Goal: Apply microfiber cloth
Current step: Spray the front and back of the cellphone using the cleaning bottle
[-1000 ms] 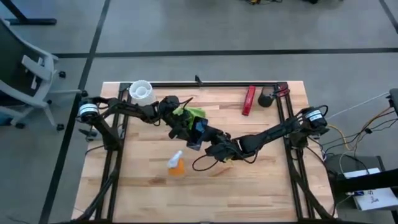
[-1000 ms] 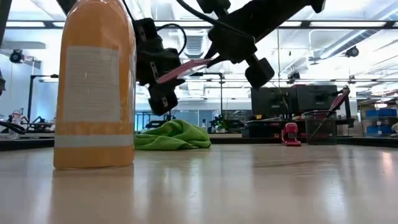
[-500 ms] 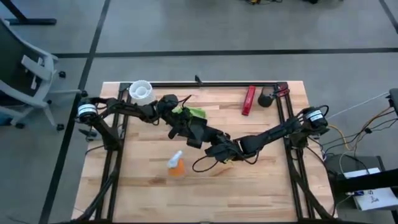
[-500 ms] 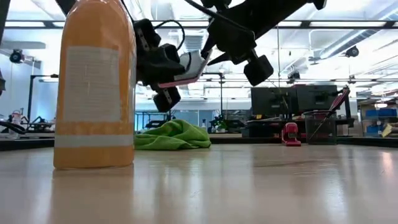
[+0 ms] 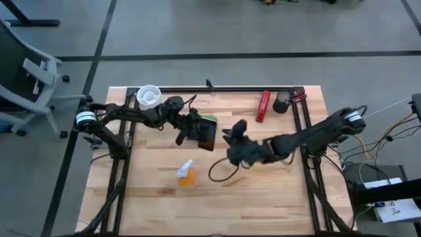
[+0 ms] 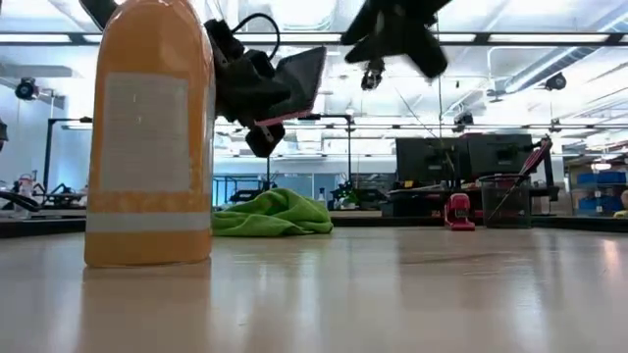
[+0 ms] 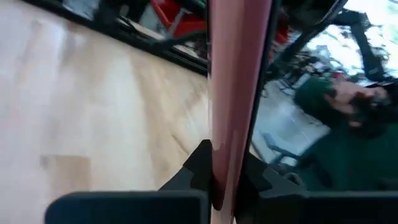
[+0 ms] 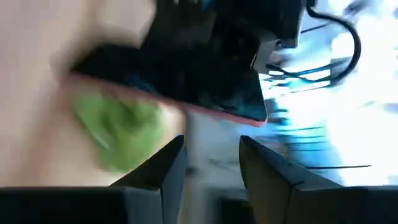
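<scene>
**Phone held up, cloth waiting on the worktop**

Our left tool (image 5: 197, 131) is clamped on the black phone (image 5: 206, 133), holding it in the air over the far middle of the worktop (image 5: 276, 197); the left wrist view shows the phone's pink edge (image 7: 233, 93) pinched between the two fingers. Our right tool (image 5: 235, 131) hangs just to the right of the phone with its fingers (image 8: 161, 171) spread and nothing between them.

The microfiber cloth (image 6: 275, 214) lies bunched on the worktop beneath and slightly beyond the phone, not held by either arm. In the high view only a green corner (image 5: 209, 119) shows past the phone. The orange spray bottle (image 5: 187, 174) stands nearer, well apart from the cloth.

We judge the step in hand to be fetching the cloth. To do it well, we would bring the right tool down on the highest fold of the bunch, close on a thick gather so it doesn't slip, and steer around the phone. The left tool should keep the screen steady and facing the right arm.
</scene>
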Controlling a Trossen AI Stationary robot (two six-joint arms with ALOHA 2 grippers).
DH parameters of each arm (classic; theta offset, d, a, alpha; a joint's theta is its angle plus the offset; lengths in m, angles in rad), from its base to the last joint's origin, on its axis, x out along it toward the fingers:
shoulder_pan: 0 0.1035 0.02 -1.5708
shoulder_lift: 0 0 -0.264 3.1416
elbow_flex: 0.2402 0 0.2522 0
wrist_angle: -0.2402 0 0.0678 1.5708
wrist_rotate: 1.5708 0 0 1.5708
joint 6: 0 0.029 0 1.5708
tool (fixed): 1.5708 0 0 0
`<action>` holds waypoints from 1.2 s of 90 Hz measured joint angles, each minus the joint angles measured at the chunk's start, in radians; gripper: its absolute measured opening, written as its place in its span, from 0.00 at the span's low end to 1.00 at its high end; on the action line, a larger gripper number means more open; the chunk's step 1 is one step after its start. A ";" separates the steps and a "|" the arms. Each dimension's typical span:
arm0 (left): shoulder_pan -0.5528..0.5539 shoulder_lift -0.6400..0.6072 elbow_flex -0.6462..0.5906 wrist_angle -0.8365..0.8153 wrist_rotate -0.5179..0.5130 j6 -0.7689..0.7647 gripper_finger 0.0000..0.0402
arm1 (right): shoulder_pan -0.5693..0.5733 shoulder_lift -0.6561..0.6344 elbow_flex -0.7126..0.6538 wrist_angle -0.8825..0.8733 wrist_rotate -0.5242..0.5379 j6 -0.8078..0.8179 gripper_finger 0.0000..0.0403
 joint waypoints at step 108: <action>-0.137 0.001 0.000 0.064 -0.383 0.231 0.02 | -0.388 0.010 0.005 0.154 -0.837 0.922 0.27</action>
